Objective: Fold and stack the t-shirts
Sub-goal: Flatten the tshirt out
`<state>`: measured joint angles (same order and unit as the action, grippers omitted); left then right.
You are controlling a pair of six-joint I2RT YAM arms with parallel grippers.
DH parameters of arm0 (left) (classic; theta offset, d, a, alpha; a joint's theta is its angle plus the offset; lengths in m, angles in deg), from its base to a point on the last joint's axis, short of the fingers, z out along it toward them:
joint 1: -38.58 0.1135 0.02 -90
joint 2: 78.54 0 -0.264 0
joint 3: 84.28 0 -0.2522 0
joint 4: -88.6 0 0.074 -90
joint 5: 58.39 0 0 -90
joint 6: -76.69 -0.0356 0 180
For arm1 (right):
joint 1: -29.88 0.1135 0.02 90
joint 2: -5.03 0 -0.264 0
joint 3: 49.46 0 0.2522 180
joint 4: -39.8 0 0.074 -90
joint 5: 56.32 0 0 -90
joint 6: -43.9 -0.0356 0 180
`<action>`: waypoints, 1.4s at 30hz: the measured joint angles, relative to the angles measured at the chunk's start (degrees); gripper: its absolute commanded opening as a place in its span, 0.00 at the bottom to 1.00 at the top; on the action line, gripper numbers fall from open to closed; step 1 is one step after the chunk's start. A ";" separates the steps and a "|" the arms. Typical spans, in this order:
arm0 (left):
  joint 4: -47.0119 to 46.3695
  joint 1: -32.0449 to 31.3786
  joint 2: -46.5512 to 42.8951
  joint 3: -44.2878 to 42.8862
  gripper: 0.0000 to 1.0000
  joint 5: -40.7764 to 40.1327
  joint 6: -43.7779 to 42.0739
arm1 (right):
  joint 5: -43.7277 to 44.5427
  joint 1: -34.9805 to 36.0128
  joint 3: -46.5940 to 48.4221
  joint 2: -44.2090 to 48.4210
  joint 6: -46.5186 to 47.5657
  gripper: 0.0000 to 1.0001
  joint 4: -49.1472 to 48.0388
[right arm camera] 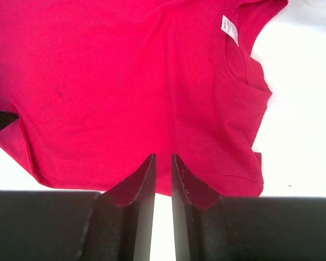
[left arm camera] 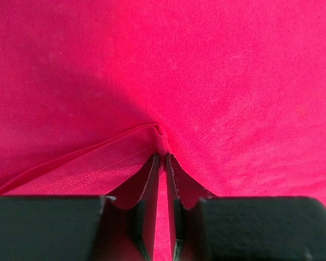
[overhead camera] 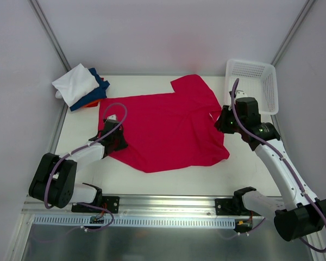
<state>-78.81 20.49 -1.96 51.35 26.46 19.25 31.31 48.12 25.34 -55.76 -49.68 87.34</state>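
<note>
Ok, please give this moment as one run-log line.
step: fold red t-shirt | left pincer: shut on hem | right pincer: at opposite edge, grip unclear | folded shirts: stacked far left

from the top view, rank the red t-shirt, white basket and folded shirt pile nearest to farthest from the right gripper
1. red t-shirt: the right gripper sits at its right edge.
2. white basket: just beyond the gripper, in the far right corner.
3. folded shirt pile: far left corner, past the whole red shirt.
</note>
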 measured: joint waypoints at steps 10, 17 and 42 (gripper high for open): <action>0.48 -0.33 0.00 -0.09 0.00 -0.13 0.50 | 1.51 0.00 -2.73 1.44 -0.11 0.20 0.20; 0.98 -0.35 -0.11 -0.11 0.00 -0.94 1.27 | 4.17 0.00 -14.45 10.82 -3.23 0.21 1.70; 1.51 -0.35 -0.11 -0.33 0.00 -1.46 1.38 | 4.07 2.16 -34.80 31.87 -18.86 0.17 9.09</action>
<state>-77.30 20.14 -2.07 51.02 25.00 20.62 35.37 50.28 -9.46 -23.90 -68.54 96.43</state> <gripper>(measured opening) 0.007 0.157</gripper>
